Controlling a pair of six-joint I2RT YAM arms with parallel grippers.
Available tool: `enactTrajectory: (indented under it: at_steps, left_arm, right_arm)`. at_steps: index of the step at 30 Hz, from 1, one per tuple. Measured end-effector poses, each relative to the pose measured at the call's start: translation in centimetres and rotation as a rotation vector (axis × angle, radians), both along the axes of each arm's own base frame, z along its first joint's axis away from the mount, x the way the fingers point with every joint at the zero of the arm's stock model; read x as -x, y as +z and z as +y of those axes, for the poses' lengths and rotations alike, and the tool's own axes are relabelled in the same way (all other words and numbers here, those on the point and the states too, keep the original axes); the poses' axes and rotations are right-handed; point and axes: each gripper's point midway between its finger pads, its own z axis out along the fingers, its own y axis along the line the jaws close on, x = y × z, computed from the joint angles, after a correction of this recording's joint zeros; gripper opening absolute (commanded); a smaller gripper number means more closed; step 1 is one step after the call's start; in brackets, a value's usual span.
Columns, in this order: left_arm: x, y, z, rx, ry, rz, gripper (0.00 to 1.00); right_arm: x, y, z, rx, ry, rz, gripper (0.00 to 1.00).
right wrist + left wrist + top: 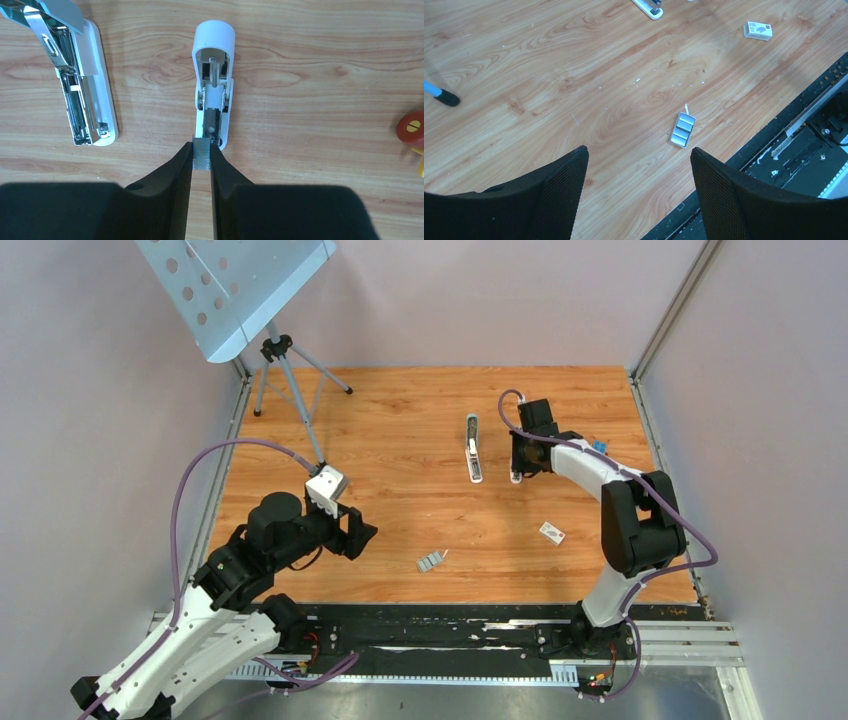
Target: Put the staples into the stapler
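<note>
My right gripper (201,156) is shut on a small ribbed grey strip of staples (201,153), held at the near end of a white opened stapler body (213,55) with a metal channel. The stapler (92,95) with the pale grey-blue top lies open to the left of it, its metal channel exposed; it also shows in the top view (473,450). A silvery block of staples (683,130) lies on the wood near the front edge (431,561). My left gripper (639,165) is open and empty, high above the table, to the left of that block.
A small white box (552,532) lies at the right front, also in the left wrist view (758,30). A red and yellow toy brick (412,131) sits right of my right gripper. A tripod stand (285,355) occupies the back left corner. Black rail (450,625) along the near edge.
</note>
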Motion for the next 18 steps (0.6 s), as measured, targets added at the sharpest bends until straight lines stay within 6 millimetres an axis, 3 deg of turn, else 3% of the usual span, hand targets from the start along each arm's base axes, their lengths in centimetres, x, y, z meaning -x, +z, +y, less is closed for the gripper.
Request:
enactTrajectory:
  at_steps: [18]
  left_arm:
    - [-0.26,-0.01,0.30,-0.006,0.021,-0.006,0.78]
  right_arm:
    - [-1.10,-0.62,-0.24,-0.010,0.010,-0.018,0.20]
